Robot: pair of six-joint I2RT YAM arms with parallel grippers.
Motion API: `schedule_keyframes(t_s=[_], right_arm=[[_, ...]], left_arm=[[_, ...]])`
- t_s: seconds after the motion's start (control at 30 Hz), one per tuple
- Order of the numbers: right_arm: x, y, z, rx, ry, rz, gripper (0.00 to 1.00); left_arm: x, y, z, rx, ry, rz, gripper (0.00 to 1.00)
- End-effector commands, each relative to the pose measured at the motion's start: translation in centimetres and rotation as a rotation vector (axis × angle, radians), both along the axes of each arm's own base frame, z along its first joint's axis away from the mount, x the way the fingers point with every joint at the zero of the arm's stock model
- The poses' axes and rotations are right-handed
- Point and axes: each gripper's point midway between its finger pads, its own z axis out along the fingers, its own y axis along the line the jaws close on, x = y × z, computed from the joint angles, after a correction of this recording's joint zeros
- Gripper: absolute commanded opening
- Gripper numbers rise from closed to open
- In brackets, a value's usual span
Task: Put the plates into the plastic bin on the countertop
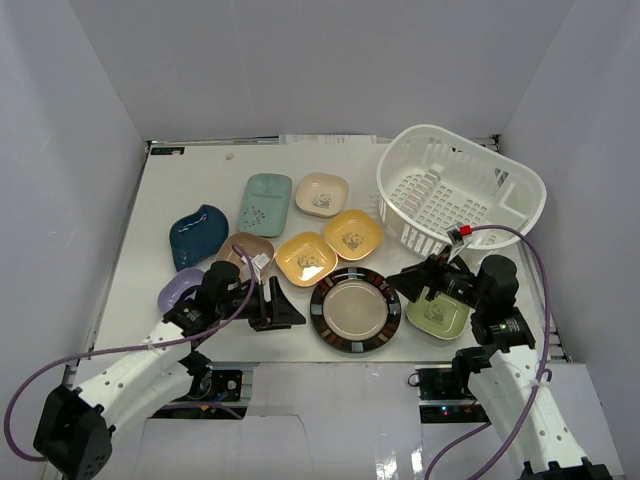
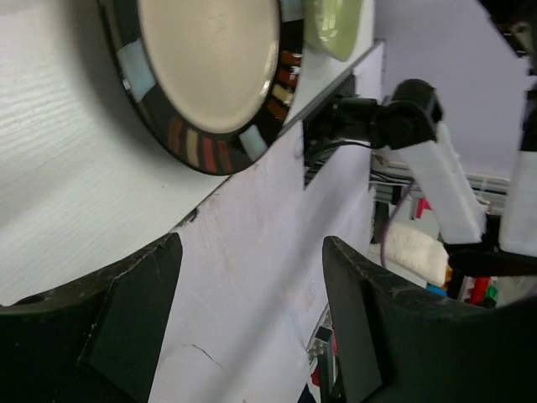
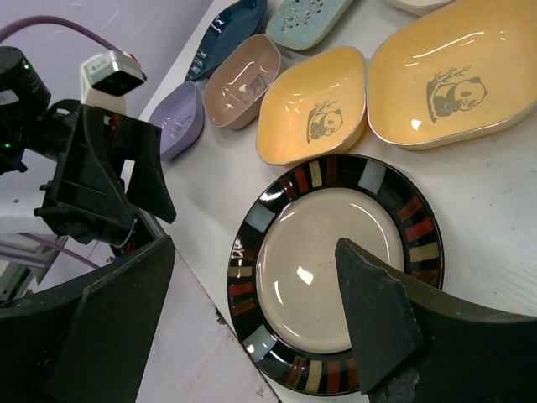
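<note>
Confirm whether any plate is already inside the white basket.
No, the white basket is empty; the plates all lie on the countertop.

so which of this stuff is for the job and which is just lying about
Job: round plate, two yellow dishes, green dish, beige dish, brown dish, lavender dish, blue dish, teal tray, white bin.
Not: purple cables, dark strip at far-left corner.

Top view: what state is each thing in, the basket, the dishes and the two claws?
plastic bin: upright, empty.
round plate: flat on countertop, empty.
green plate: on countertop, not in bin.
left gripper: open, holding nothing.
right gripper: open, holding nothing.
</note>
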Motion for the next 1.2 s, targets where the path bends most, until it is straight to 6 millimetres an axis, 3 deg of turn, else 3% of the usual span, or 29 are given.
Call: schedule_keyframes(t_s=[0.0,0.33,0.63,1.0,1.1,1.13,1.17], right_arm=[[-0.5,0.2,-0.2,0.003,-0.014,0.020,0.83],[-0.7,0.3,-1.7,-0.008,0.009,0.034,0.82],[-0.6,0.5,-2.6,-0.016,0.025,0.038,0.80],[-0.7,0.6,-3.6,-0.020,0.053,0.036,0.79],[-0.8,0.7,-4.2,-0.019,0.073,0.036,0.79],[-0.9,0.7,-4.2,-0.017,0.077,0.037,0.79],[-0.9,0.8,-4.2,-0.017,0.076,0.037,0.79]], left_arm=[[1.2,0.0,-3.2,0.119,0.036,0.126,0.77],[2.0,-2.4,-7.1,0.175,0.049,0.166,0.73],[4.7,-4.1,-7.9,0.105,-0.004,0.259,0.57],[4.8,-4.9,-10.3,0.105,0.028,0.272,0.44],[4.9,-5.5,-10.5,0.104,0.026,0.266,0.33],[4.9,-5.6,-10.6,0.102,0.022,0.266,0.22],[4.9,-5.6,-10.6,0.105,0.021,0.265,0.17]])
